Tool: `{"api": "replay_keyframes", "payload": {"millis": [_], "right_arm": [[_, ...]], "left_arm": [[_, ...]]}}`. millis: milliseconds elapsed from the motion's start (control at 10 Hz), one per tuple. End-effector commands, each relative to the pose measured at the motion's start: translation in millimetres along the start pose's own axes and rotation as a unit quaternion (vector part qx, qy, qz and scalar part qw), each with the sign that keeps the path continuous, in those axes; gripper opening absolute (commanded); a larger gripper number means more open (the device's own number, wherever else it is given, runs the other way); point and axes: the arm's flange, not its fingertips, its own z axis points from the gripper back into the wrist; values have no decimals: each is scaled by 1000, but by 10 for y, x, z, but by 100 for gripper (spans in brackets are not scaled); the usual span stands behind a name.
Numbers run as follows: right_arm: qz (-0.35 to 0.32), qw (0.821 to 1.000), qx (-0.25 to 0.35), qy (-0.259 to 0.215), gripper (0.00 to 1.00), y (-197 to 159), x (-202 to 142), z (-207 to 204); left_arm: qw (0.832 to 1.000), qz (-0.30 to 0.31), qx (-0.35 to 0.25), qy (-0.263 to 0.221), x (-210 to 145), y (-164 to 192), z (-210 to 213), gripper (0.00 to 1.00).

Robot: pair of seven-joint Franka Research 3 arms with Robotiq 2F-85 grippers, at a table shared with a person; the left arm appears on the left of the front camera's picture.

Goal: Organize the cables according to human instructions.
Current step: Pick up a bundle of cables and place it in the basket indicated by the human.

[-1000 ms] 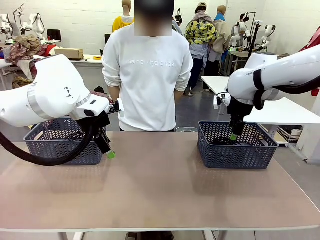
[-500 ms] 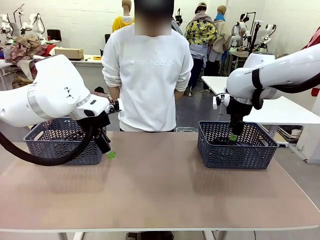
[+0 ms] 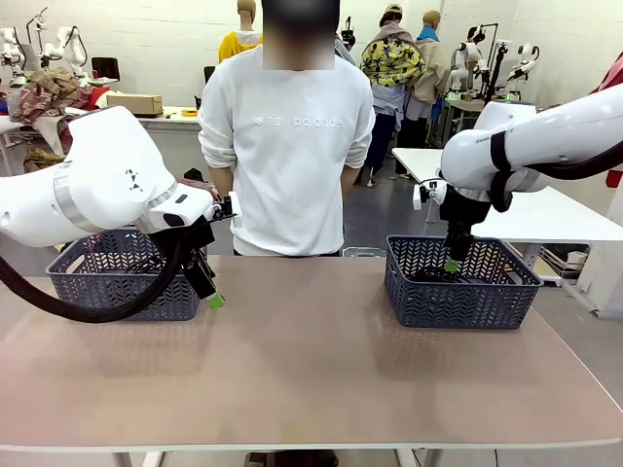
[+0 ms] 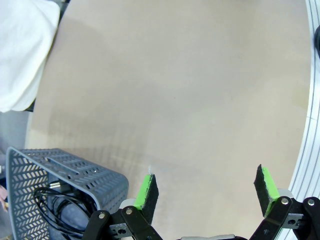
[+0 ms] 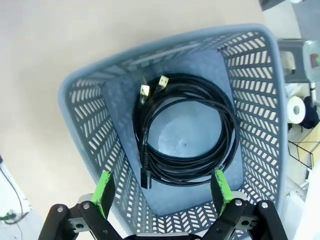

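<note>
Currently the right gripper [image 3: 453, 265] hangs over the right basket [image 3: 458, 292], fingers spread wide and holding nothing. Right wrist view: a coiled black cable [image 5: 186, 134] lies flat on that basket's floor, 2 metal-tipped plugs near the top of the coil and 1 black plug at the lower left. Left gripper [image 3: 215, 300] hangs well above the table [image 3: 321, 379], just beside the left basket [image 3: 117, 287], fingers also spread and empty. Left wrist view: another black cable [image 4: 57, 207] lies inside the left basket, partly cut off. Person in a white sweatshirt [image 3: 289, 146] stands at the far edge between both baskets.
</note>
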Motion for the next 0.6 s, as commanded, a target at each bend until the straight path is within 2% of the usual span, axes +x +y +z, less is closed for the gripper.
{"api": "replay_keyframes", "payload": {"millis": [0,100,200,500], "right_arm": [[-43,998,-29,-26,100,314,82,174],[-42,998,-33,-21,100,372,115,198],[-20,1000,-8,-10,100,93,56,117],[-20,1000,-8,-10,100,93,56,117]], "left_arm": [[1000,2,2,0,-16,8,12,100],[1000,2,2,0,-16,8,12,100],[1000,2,2,0,-16,8,12,100],[1000,2,2,0,-16,8,12,100]]}}
